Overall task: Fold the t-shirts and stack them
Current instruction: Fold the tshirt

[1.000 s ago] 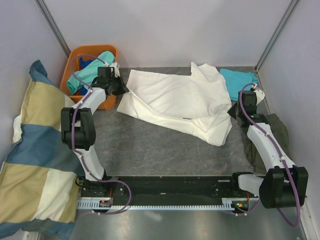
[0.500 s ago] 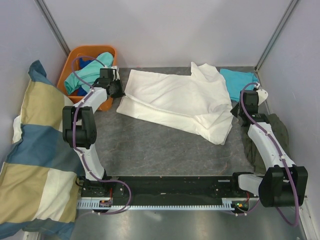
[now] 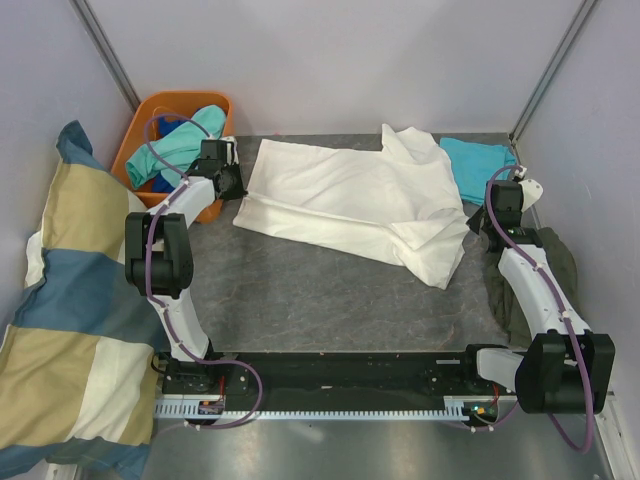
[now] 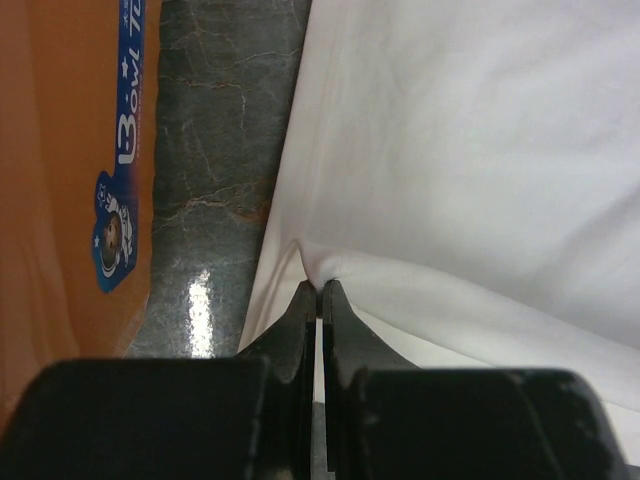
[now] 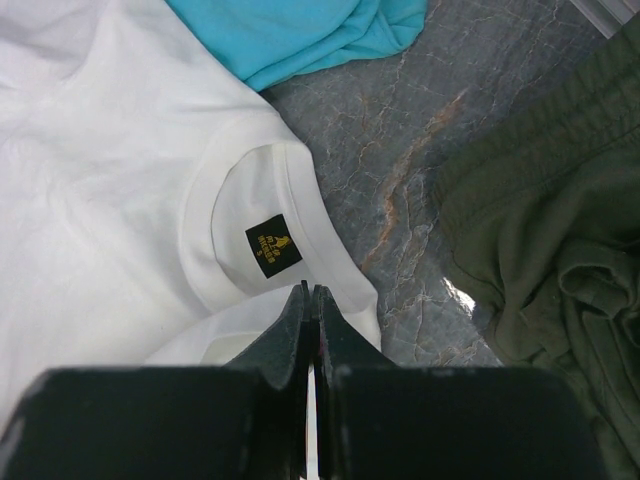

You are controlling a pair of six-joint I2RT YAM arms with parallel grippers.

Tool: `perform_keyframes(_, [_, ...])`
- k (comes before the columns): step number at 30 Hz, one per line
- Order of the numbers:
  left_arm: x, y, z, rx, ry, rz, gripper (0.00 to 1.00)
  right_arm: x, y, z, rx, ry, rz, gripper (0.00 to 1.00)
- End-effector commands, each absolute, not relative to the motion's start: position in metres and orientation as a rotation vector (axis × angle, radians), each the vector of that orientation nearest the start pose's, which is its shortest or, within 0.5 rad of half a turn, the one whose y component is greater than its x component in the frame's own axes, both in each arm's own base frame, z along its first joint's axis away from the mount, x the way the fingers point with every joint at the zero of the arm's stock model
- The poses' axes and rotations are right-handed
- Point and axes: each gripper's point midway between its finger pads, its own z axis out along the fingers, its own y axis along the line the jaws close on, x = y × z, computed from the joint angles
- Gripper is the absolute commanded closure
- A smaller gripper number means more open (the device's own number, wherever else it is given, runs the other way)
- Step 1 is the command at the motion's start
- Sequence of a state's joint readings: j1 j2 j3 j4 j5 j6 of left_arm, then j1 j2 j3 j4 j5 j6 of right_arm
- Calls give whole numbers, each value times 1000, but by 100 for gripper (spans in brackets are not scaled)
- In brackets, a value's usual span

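As you scan from the left, you meet the checked pillow [image 3: 70,330] first, well out to the left of the left jaws. Between it and those jaws stands the orange tub [image 3: 150,110], with a mint-green t-shirt [image 3: 178,148] heaped in it. In the left wrist view the tub's wall, bearing a blue label [image 4: 118,200], runs along the left of the jaws, with a strip of bare table [image 4: 220,150] between them.

Your left gripper [image 4: 320,292] has its jaws pressed together on the left edge of the cream-white t-shirt [image 3: 350,195], and a small peak of cloth rises right at the tips. From there the shirt lies spread rightward across the table, creased and partly doubled over, all the way to your other arm.

Your right gripper [image 5: 311,292] is likewise closed tight, its tips pinching the shirt at the rim of the collar [image 5: 305,195]. A black label [image 5: 273,247] sits inside the neck, just ahead and a little left of the jaws. Farther ahead of those jaws lies the turquoise t-shirt [image 5: 300,30], touching the white one's far edge. To the right of the jaws, across a patch of marbled table, lies a dark green garment [image 5: 540,230], bunched up and apart from the white shirt.
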State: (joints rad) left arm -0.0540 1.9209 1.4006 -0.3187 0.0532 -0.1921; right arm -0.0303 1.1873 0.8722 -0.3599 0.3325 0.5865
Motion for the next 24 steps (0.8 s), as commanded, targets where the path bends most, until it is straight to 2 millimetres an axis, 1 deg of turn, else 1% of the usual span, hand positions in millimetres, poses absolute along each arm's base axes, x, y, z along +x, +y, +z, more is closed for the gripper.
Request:
perform_keyframes(1, [477,-8,57,-217,2493,-31,98,345,-54,167,833,2002,-91,96])
perform_keyframes(2, [477,-8,58,-215,2494,-33,91,345,-55,168,834,2000,-91,87])
perform_keyframes(3, [478,-8,59,-219,2489,-33,81,345,-55,170,832,1996,-90,67])
perform_keyframes(5, [481,-7,67,-233,2467,-28,42,345,-57,179,829,1968,-94,52])
perform_keyframes(6, [481,-7,72,-234,2456,-30,19,345,-58,182,830,1956,-99,44])
perform_keyframes(7, [483,-7,82,-237,2431,-32,0,346,-60,187,828,1942,-102,41])
perform_keyframes(9, [486,-7,94,-245,2396,-36,0,346,-60,196,817,1924,-100,36])
perform_keyframes(10, [487,-6,105,-248,2370,-35,0,346,-60,202,810,1912,-96,35])
perform_keyframes(11, [486,-6,111,-247,2359,-37,0,345,-60,205,801,1909,-92,33])
perform_keyframes(13, [483,-8,119,-246,2341,-49,0,346,-54,209,782,1910,-58,30])
perform_keyframes(14, [480,-11,129,-250,2320,-68,0,345,-51,212,767,1911,-35,29])
perform_keyframes(15, [475,-14,128,-247,2321,-82,0,346,-42,211,730,1936,11,28])
perform_keyframes(16, [470,-22,131,-242,2317,-106,0,346,-37,211,714,1948,40,28])
perform_keyframes(17, [466,-26,142,-237,2290,-119,0,344,-32,208,695,1971,60,27])
perform_keyframes(18, [457,-30,135,-238,2301,-128,0,342,-27,203,677,1996,83,27])
perform_keyframes(19, [451,-42,135,-225,2301,-154,0,341,-18,200,649,2019,124,27])
perform_keyframes(20, [445,-48,144,-215,2278,-164,0,338,-10,196,630,2042,143,27])
perform_keyframes(21, [434,-54,135,-208,2300,-168,0,335,-4,189,603,2067,155,27])
perform_keyframes(22, [429,-68,136,-186,2293,-187,0,332,-1,186,589,2083,168,28])
perform_keyframes(23, [423,-74,138,-176,2286,-191,0,330,20,182,520,2114,208,29])
perform_keyframes(24, [412,-79,141,-165,2274,-199,0,327,29,176,477,2138,221,29])
